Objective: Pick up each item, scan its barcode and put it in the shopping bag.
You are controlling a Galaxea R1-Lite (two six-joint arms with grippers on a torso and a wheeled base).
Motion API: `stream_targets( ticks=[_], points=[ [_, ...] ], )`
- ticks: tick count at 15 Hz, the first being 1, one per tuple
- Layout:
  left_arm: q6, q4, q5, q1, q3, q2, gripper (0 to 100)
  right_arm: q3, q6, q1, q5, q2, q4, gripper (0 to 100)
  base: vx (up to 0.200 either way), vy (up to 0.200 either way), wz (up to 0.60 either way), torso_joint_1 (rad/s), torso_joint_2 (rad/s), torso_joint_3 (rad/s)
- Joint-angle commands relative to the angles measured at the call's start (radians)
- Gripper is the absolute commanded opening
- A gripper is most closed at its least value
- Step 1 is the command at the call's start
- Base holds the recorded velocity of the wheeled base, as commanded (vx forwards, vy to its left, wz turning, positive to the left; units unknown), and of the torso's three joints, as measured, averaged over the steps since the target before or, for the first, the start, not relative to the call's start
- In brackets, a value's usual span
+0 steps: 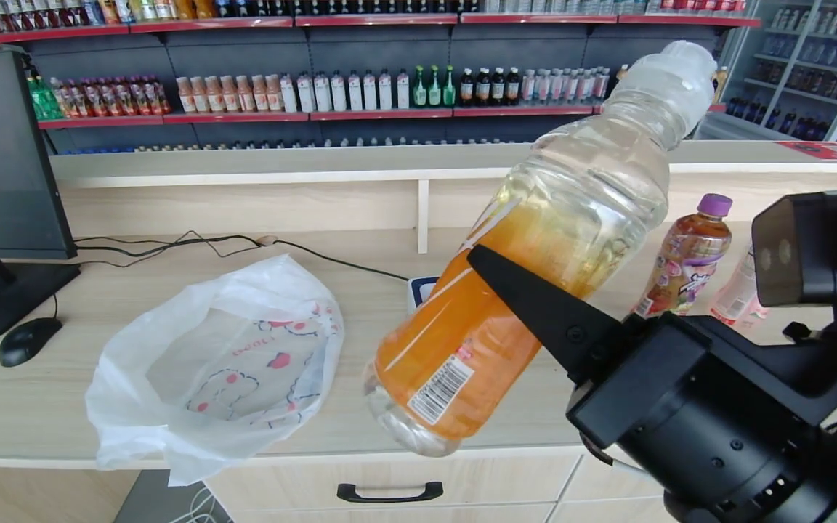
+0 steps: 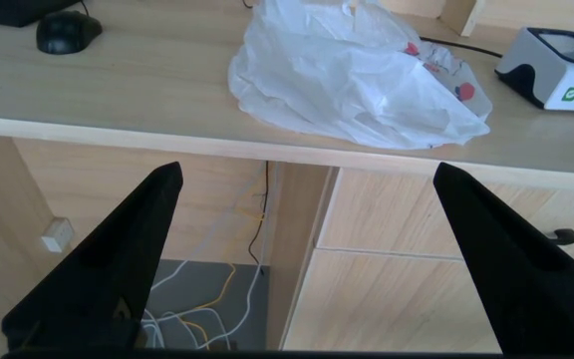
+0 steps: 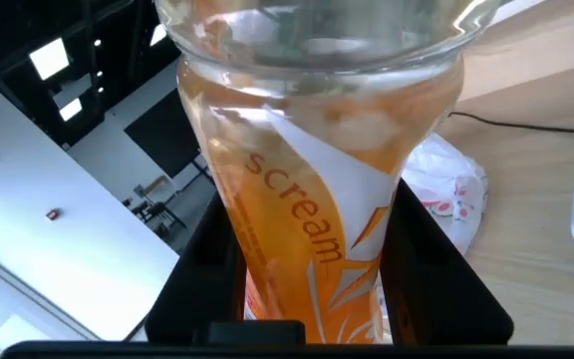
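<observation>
The orange bottle (image 1: 556,218) held up by the right gripper (image 1: 513,290)
Its jaws are clamped on the bottle's middle; long axis tilted, cap to 1 o'clock, base to 7 (barcode (image 1: 442,388) near the base). The scanner (image 1: 422,287) peeks out behind it, the shopping bag (image 1: 222,356) lies at 9 o'clock; the left gripper (image 2: 307,175) hangs spread, holding nothing.

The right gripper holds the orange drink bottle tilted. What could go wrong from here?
1. The barcode faces the head camera, not the scanner behind the orange drink bottle, so the scan may fail.
2. The shopping bag lies slumped with a slack mouth; the bottle might miss it or push it.
</observation>
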Motion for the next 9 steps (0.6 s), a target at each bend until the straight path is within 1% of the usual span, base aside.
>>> stream_targets(
  ticks=[1,3,5,6,9],
  points=[
    [0.0,-0.001,0.0,-0.002,0.0,0.002,100,-0.015,0.004,0.018,-0.002,0.004,0.0,0,0.0,0.0,0.0,0.0,0.0,0.0],
    [0.0,-0.001,0.0,-0.002,0.0,0.0,100,-0.048,0.048,0.028,-0.023,0.027,0.002,0,0.0,0.0,0.0,0.0,0.0,0.0],
    [0.0,-0.001,0.0,0.0,0.0,0.0,100,-0.148,0.116,0.029,-0.062,0.053,0.006,0,0.0,0.0,0.0,0.0,0.0,0.0],
    [0.0,-0.001,0.0,0.0,0.0,0.0,100,-0.168,0.137,0.029,-0.088,0.056,0.016,0,0.0,0.0,0.0,0.0,0.0,0.0],
    [0.0,-0.001,0.0,0.0,0.0,0.002,100,-0.133,0.154,0.029,-0.101,0.037,0.011,0,0.0,0.0,0.0,0.0,0.0,0.0]
  ],
)
